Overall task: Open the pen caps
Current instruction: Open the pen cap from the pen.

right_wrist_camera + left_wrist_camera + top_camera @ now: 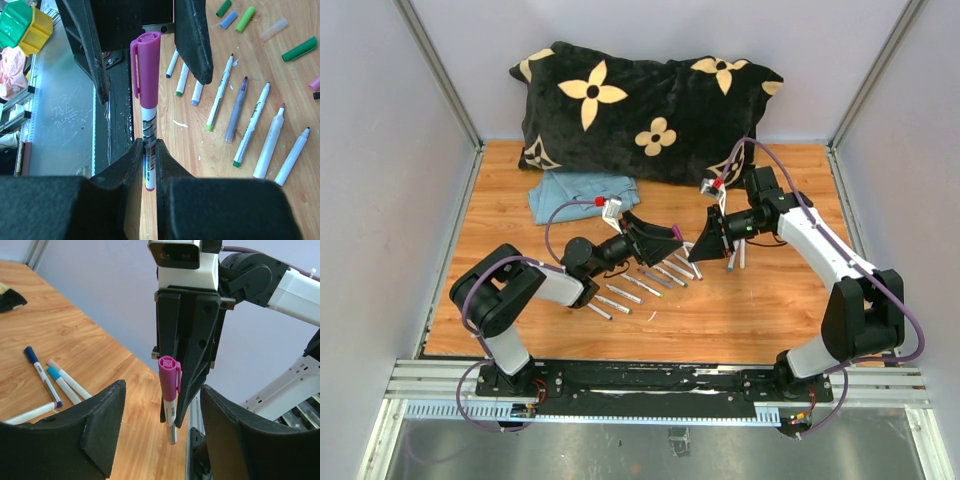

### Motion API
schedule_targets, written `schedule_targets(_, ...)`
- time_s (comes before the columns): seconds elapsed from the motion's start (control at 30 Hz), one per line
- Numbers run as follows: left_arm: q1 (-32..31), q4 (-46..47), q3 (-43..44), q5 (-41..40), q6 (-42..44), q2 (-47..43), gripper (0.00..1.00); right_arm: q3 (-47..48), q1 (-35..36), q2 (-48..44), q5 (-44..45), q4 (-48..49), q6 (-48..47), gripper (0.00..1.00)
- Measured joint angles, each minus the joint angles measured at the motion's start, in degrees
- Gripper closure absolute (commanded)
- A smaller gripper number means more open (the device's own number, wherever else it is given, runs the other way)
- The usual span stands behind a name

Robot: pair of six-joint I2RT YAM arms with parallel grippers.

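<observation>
Nearest the arms' bases, a row of uncapped pens (623, 294) is lying aslant on the wooden counter (760, 310), their coloured tips showing. Just beyond that row the two arms are meeting over the middle of the counter. The right fingers (125, 167) are clenching the white barrel of a pen (149, 130) near its back end. They are holding it clear of the counter, with its capped end pointing toward the left arm. The pink cap (149, 70) is sitting on that end of the pen, its clip running along one side. The left fingers (102, 422) are standing released, one on each side of the pink cap. A gap is showing on both sides, so they are not touching it. In the right wrist view, several loose caps (245, 19) in green, blue and pink are lying scattered on the counter past the uncapped pens. Two more pens (735, 260) are lying just beside the right arm's wrist. Farther back a blue cloth (582, 195) is resting on the counter. Just behind it a black pillow (640, 100) with yellow flowers is lying along the far edge.
</observation>
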Motion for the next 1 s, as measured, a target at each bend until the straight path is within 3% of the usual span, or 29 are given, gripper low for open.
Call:
schedule_targets(0.2, 0.0, 0.0, 1.6, 0.2, -1.0, 0.4, 0.53, 0.0, 1.3, 0.0, 0.0, -1.3, -1.6, 0.99)
schedule_targets(0.33, 0.0, 0.0, 2.5, 0.8, -2.1, 0.9, 0.84, 0.0, 1.6, 0.0, 0.1, -1.6, -2.2, 0.99)
schedule_targets(0.43, -0.2, 0.2, 3.0, 1.8, -3.0, 0.9, 0.99, 0.0, 1.6, 0.0, 0.8, -1.5, -2.5, 0.97)
schedule_targets(0.5, -0.3, 0.2, 3.1, 2.0, -3.3, 0.9, 1.0, 0.0, 1.6, 0.0, 0.9, -1.6, -2.6, 0.86)
schedule_targets(0.6, -0.3, 0.2, 3.1, 1.8, -3.6, 0.9, 1.0, 0.0, 1.6, -0.2, 1.0, -1.4, -2.4, 0.57)
schedule_targets(0.7, -0.6, 0.2, 3.1, 0.4, -3.6, 0.9, 1.0, -0.4, 1.7, -1.7, 1.4, 0.0, -0.9, 0.46)
schedule_targets(0.87, -1.8, 0.1, 2.0, -3.4, -3.6, -0.1, 1.0, -2.7, 3.3, -5.3, 2.6, 4.4, 2.2, 0.48)
schedule_targets(1.0, -2.4, 0.1, 1.4, -5.8, -3.6, -1.8, 1.0, -3.1, 6.1, -5.5, 4.9, 6.7, 4.3, 0.63)
